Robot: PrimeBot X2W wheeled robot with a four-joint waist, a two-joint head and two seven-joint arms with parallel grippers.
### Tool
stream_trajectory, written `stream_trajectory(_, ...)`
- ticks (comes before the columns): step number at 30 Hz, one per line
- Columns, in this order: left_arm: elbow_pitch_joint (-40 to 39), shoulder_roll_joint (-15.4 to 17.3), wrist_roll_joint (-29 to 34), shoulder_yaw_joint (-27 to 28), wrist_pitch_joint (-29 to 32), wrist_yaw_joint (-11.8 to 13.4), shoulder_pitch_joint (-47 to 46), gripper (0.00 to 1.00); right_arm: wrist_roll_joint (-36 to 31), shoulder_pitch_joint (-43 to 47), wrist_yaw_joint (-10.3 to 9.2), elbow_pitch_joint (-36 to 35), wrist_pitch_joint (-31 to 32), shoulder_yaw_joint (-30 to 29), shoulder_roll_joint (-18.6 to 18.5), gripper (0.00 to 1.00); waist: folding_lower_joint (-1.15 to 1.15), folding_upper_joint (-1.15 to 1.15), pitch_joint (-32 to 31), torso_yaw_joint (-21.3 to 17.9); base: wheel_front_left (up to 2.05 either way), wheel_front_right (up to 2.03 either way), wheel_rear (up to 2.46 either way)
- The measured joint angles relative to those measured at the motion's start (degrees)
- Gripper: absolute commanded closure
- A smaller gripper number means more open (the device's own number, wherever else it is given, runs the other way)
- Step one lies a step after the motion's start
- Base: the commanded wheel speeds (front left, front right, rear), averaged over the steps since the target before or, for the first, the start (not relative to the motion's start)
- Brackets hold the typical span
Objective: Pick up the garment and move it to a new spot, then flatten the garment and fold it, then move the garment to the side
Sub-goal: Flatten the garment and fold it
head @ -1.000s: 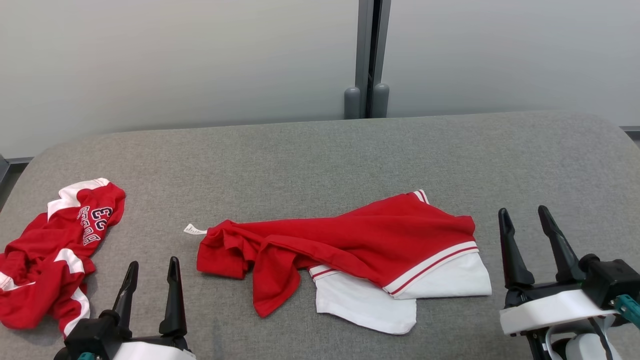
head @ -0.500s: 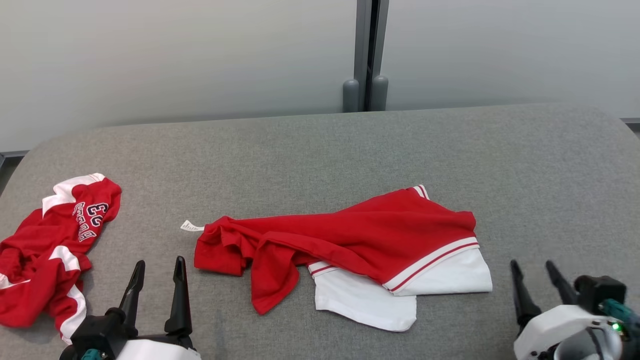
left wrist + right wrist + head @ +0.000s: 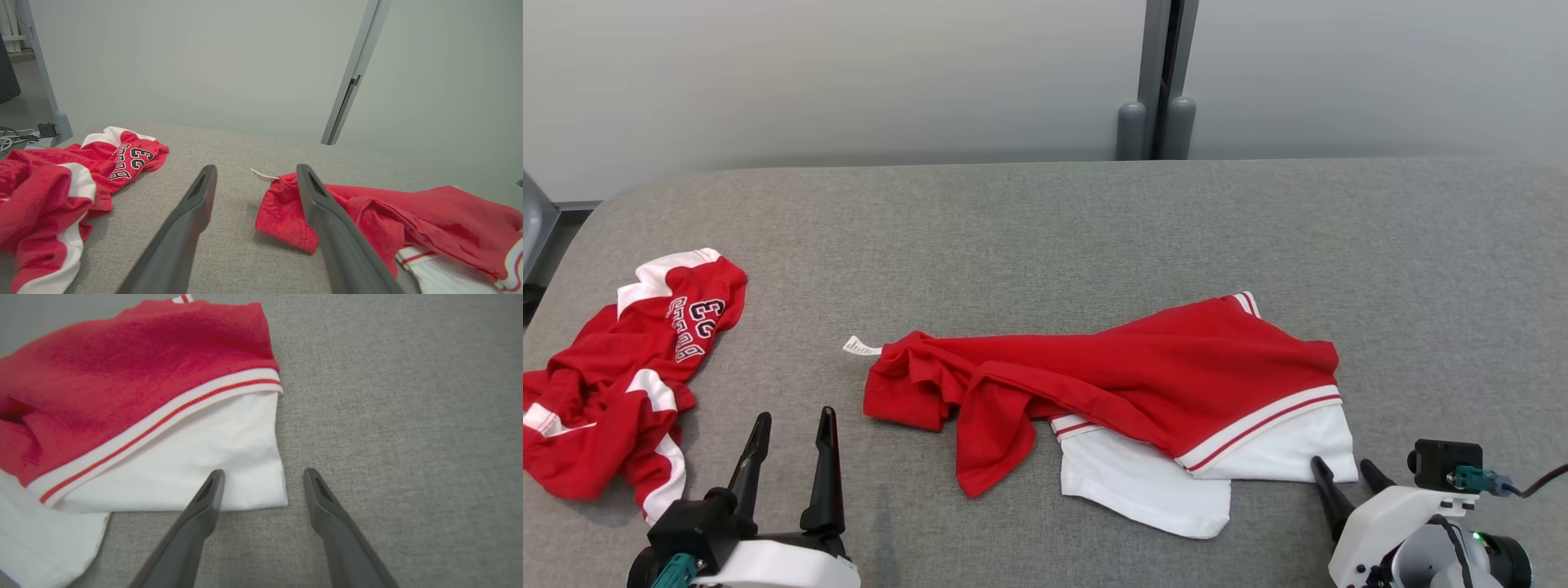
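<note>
The right gripper (image 3: 1339, 467), released and empty, points at a white corner of the red-and-white shirt (image 3: 1143, 380). The left gripper (image 3: 796, 416) is released too.

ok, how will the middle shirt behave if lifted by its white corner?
Likely floppy: the shirt lies creased and bunched, so it should drape from the corner. Probably light; the cloth looks thin. Its layers overlap, so one pinch may lift just the top.
</note>
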Motion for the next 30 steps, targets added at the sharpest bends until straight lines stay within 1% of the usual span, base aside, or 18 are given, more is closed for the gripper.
stream_trajectory(1, 0.1, 0.0, 0.0, 0.0, 0.0, -0.1, 0.0, 0.0, 0.2, -0.2, -0.01, 0.3, -0.1, 0.2, -0.1, 0.34, 0.0, 0.0, 0.1, 0.2, 0.0, 0.0, 0.0)
stream_trajectory(2, 0.2, 0.0, 0.0, 0.0, 0.0, -0.2, -0.1, 0.0, 0.6, -0.4, -0.01, 0.6, -0.2, 0.5, -0.2, 0.71, 0.0, 0.0, 0.1, 0.4, 0.0, 0.0, 0.0)
stream_trajectory(3, 0.3, 0.0, 0.0, 0.0, 0.0, -0.2, -0.1, 0.0, 0.9, -0.5, -0.01, 0.8, -0.3, 0.7, -0.2, 0.99, 0.0, 0.0, 0.1, 0.6, 0.0, 0.0, 0.0)
stream_trajectory(6, 0.6, 0.0, 0.1, 0.0, 0.0, -0.2, -0.4, 0.0, 1.5, -0.6, 0.0, 1.6, -0.7, 1.2, -0.4, 1.0, 0.0, 0.0, 0.0, 1.2, 0.0, 0.0, 0.0)
stream_trajectory(10, 0.9, -0.1, 0.3, 0.0, 0.0, -0.6, -0.8, 0.0, 5.1, -0.7, -0.01, 0.1, -1.5, 2.8, 0.1, 1.0, 0.0, 0.0, -0.1, 2.0, 0.0, 0.0, 0.0)
stream_trajectory(14, 1.5, -0.1, 0.3, -0.1, 0.0, -0.7, -0.8, 0.0, 10.2, -1.0, -0.01, -4.5, -1.8, 4.8, 0.3, 1.0, 0.0, 0.0, -0.8, 3.0, 0.0, 0.0, 0.0)
stream_trajectory(18, 1.5, -0.1, 0.4, -0.2, 0.0, -0.9, -0.8, 0.0, 15.3, -2.4, -0.01, -9.7, -1.6, 6.9, -0.6, 1.0, 0.0, 0.0, -1.2, 4.2, 0.0, 0.0, 0.0)
stream_trajectory(22, 1.2, -0.1, 0.4, -0.5, 0.0, -1.2, -1.0, 0.0, 18.6, -7.1, -0.01, -12.1, -1.1, 8.4, -2.6, 1.0, 0.0, 0.0, 0.0, 5.1, 0.0, 0.0, 0.0)
stream_trajectory(24, 1.2, -0.2, 0.4, -0.9, 0.0, -1.5, -1.8, 0.0, 19.6, -10.2, -0.01, -12.1, -1.0, 8.6, -3.6, 1.0, 0.0, 0.0, 1.0, 5.8, 0.0, 0.0, 0.0)
stream_trajectory(27, 1.2, -0.2, 0.3, -1.5, 0.0, -1.7, -3.5, 0.0, 22.5, -15.9, -0.01, -10.7, -0.7, 8.4, -4.6, 1.0, 0.0, 0.0, 2.9, 7.1, 0.0, 0.0, 0.0)
stream_trajectory(30, 1.4, -0.3, 0.1, -2.7, 0.0, -2.1, -5.0, 0.0, 25.1, -21.2, -0.01, -7.7, 0.3, 8.0, -5.7, 1.0, 0.0, 0.0, 5.0, 8.8, 0.0, 0.0, 0.0)
